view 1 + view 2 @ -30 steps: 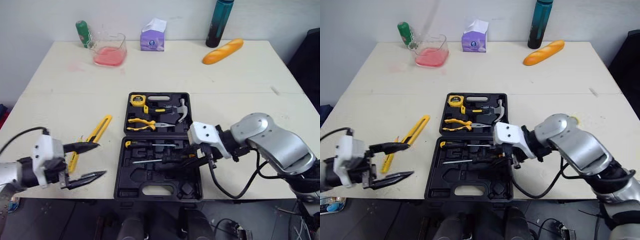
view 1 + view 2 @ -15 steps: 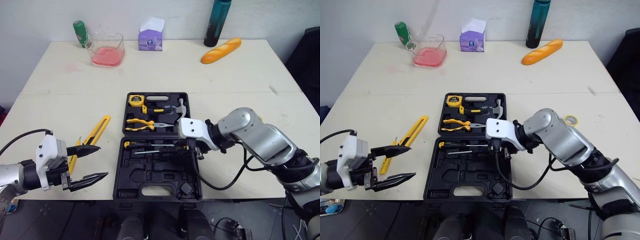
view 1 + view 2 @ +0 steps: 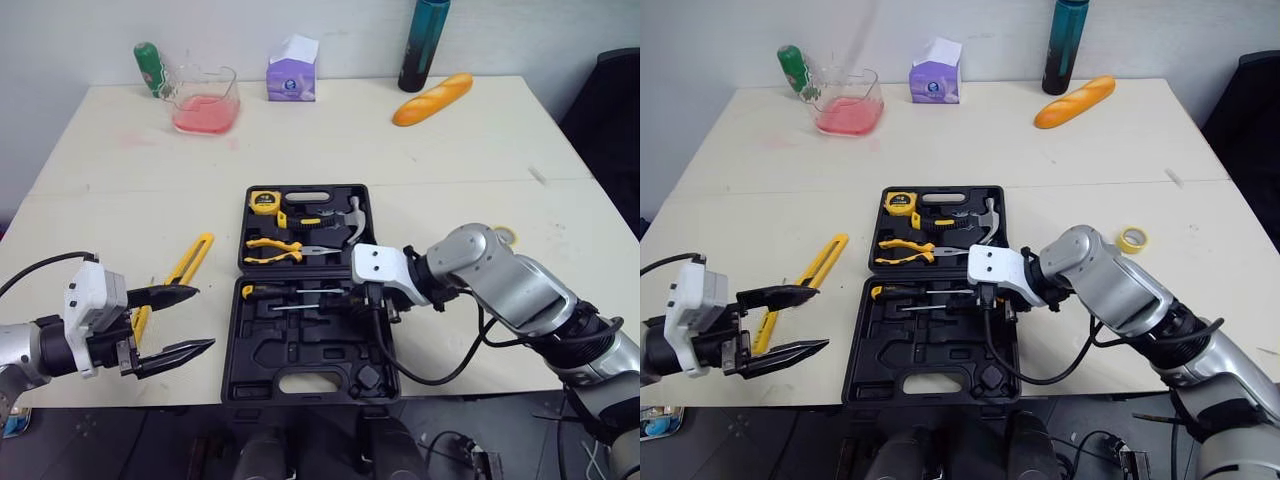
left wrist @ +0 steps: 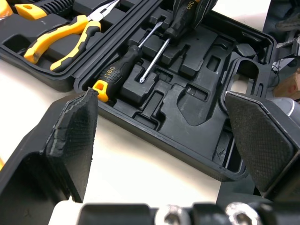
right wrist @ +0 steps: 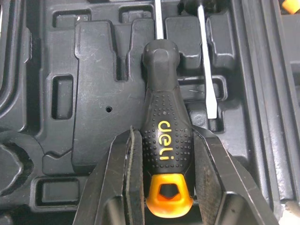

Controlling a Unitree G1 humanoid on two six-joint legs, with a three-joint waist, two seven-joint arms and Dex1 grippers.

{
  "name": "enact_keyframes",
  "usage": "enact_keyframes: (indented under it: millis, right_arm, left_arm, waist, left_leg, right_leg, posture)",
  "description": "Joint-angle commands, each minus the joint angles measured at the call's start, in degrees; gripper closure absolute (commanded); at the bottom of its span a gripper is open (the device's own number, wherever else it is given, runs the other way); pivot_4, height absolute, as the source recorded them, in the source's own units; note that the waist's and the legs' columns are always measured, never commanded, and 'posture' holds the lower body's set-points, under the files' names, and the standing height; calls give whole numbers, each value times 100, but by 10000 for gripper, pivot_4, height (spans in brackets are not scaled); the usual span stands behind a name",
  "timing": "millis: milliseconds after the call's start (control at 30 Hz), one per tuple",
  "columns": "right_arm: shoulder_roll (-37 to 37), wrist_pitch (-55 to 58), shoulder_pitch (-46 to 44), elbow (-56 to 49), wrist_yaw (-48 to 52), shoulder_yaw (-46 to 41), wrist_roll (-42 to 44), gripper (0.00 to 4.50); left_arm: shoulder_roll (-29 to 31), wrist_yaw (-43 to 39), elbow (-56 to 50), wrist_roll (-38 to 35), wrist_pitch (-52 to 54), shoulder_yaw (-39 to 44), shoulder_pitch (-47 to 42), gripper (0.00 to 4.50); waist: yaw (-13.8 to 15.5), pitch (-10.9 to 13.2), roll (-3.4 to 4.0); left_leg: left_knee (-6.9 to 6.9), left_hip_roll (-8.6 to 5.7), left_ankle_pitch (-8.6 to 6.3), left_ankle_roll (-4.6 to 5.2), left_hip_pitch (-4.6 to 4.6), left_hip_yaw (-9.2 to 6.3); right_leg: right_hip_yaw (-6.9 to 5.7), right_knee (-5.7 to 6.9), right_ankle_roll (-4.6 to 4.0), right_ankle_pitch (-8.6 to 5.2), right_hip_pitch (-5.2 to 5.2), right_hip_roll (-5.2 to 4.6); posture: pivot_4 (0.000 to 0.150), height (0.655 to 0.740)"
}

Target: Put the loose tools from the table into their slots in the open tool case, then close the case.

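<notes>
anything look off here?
The left gripper's finger pad looks ragged along its edge in the left wrist view. A yellow utility knife and a tape roll lie loose on the table outside the tool case; the right gripper is shut on a screwdriver over it.

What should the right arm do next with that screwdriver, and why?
Probably press the held screwdriver down into the tool case groove. The right gripper has its jaws shut on the handle, and the shaft lines up along a groove beside the seated screwdriver, but it does not look pressed home yet.
</notes>
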Motion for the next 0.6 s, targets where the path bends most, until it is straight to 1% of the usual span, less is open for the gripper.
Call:
enact_keyframes:
  millis: [33, 300, 467, 533, 567, 600]
  right_arm:
    - [-20, 34, -16, -165, 86, -17, 4, 35295]
    - [139, 32, -105, -66, 112, 135, -80, 35295]
    - [257, 283, -119, -55, 32, 41, -15, 35295]
    - [333, 218, -132, -56, -15, -23, -14, 24861]
    - [364, 124, -152, -49, -49, -103, -19, 21634]
    - [386, 58, -166, -44, -72, -161, -24, 16611]
  left_arm:
    - [55, 2, -75, 29, -114, 100, -43, 0]
    - [107, -58, -61, 64, -100, 110, -56, 0]
    - [93, -80, -124, 64, -78, 156, 23, 0]
    - [98, -103, -144, 69, -74, 168, 70, 0]
    - [109, -123, -146, 75, -81, 171, 88, 0]
    - [119, -137, -147, 77, -87, 174, 101, 0]
  waist:
    - [0, 0, 0]
    - [-15, 0, -1]
    - [-20, -2, -3]
    - [-19, -2, -3]
    - [-21, -2, -3]
    - [-20, -2, -4]
  left_leg:
    - [0, 0, 0, 0, 0, 0]
    - [0, 2, -1, -2, 1, 1]
    - [0, 4, -1, -4, 4, 2]
    - [0, 5, -1, -5, 5, 2]
    - [0, 5, -1, -5, 5, 3]
    - [0, 5, -1, -5, 5, 4]
  right_leg:
    - [0, 0, 0, 0, 0, 0]
    - [0, 2, -2, -1, -2, 1]
    - [0, 8, -6, -3, -2, 2]
    - [0, 11, -8, -4, -2, 2]
    - [-1, 12, -9, -5, -3, 2]
    - [0, 13, -9, -5, -4, 2]
  posture:
    - [1500, 7400]
    - [1500, 7400]
    - [1500, 7400]
    - [1500, 7400]
    - [1500, 7400]
    - [1500, 7400]
